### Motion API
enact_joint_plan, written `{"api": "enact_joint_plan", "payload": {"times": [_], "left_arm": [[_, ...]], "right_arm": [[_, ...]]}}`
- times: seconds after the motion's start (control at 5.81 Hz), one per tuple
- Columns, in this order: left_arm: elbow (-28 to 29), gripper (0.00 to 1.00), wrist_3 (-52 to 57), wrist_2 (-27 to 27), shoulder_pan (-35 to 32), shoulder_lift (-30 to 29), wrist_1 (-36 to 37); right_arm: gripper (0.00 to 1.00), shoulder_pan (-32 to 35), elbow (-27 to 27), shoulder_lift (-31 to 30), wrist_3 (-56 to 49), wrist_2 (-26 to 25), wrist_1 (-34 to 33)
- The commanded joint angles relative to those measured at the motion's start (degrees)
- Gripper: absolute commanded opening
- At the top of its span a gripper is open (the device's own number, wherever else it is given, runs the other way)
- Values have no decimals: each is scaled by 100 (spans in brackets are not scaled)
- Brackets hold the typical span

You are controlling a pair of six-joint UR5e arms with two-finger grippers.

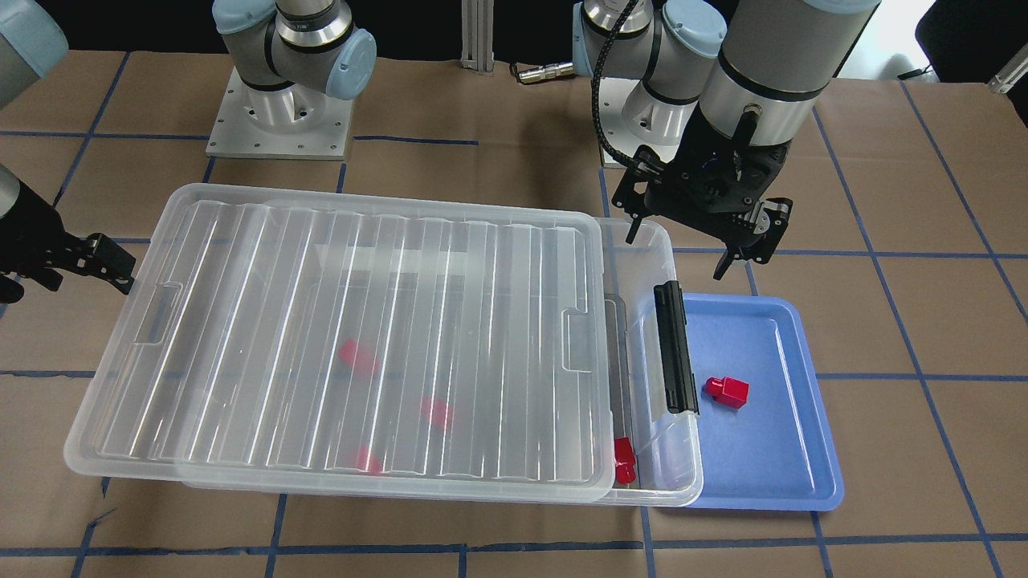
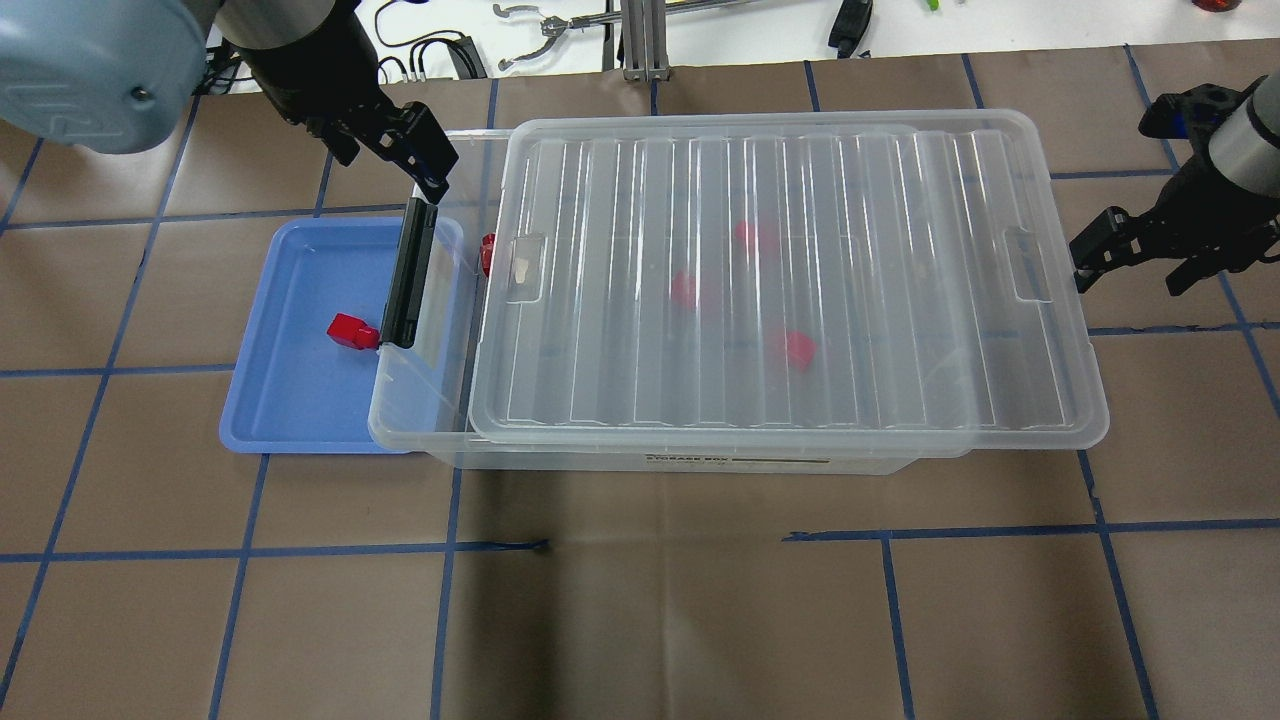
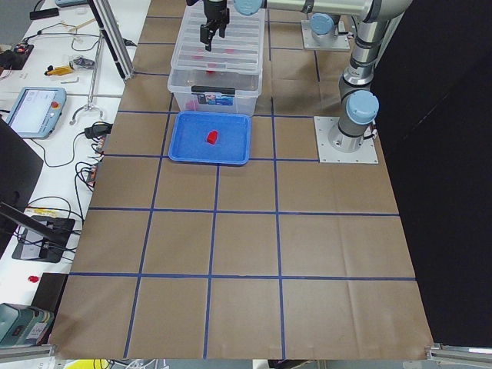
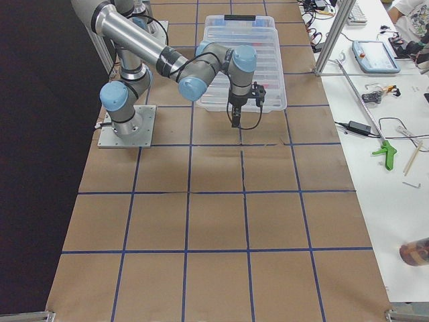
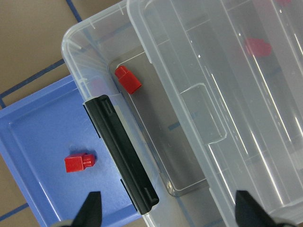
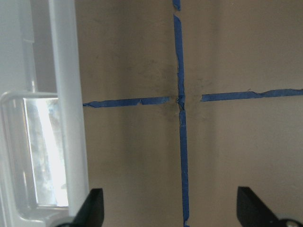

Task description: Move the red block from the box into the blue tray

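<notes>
Nearest the left camera, the blue tray [image 1: 771, 449] lies tucked against the latch end of the box [image 1: 675, 474], presumably so a block needs only a short hop over the rim. One red block [image 1: 728, 391] lies on its side on the tray's smooth floor, close to the black latch [image 1: 675, 347]. The ribbed, cloudy lid [image 1: 345, 337] sits shifted toward the robot's right. That bares a narrow strip where a second block [image 1: 624, 460] lies by the wall, reachable from above. Three more show only as pink blurs under the lid. Each block is glossy hard plastic, a cube with a stub.

The left gripper [image 1: 676, 255] hangs above the box's latch-end corner, fingers spread wide, holding nothing. The right gripper [image 2: 1130, 265], likewise wide open and empty, hovers over bare paper [image 2: 1180, 420] past the lid's other end, right beside its edge.
</notes>
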Motion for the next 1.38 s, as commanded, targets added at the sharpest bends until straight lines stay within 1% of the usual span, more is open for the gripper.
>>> {"api": "enact_joint_plan", "payload": {"times": [0.0, 0.17, 0.34, 0.52, 0.69, 0.86, 1.03, 1.2], "left_arm": [[15, 99, -856, 2, -3, 14, -98], [50, 99, -1383, 11, -3, -39, -98], [111, 99, -1736, 2, -3, -118, -107], [146, 99, -1888, 11, -3, -92, -368], [138, 99, -1898, 11, -3, 21, -588], [147, 99, -1863, 19, 14, 57, -694], [25, 99, -1854, 11, -3, 153, -695], [-29, 99, -1872, 11, 14, 267, -704]], "right_arm": [[100, 272, 0, 0, 198, 1, -6], [100, 326, 0, 0, 339, 62, 3], [100, 396, 0, 0, 593, 245, 20], [100, 544, 0, 0, 673, 265, 12], [100, 694, 0, 0, 683, 274, 3], [100, 739, -9, 0, 674, 274, -6], [100, 739, -61, 0, 674, 256, -15], [100, 748, -253, -87, 674, 239, 20]]}}
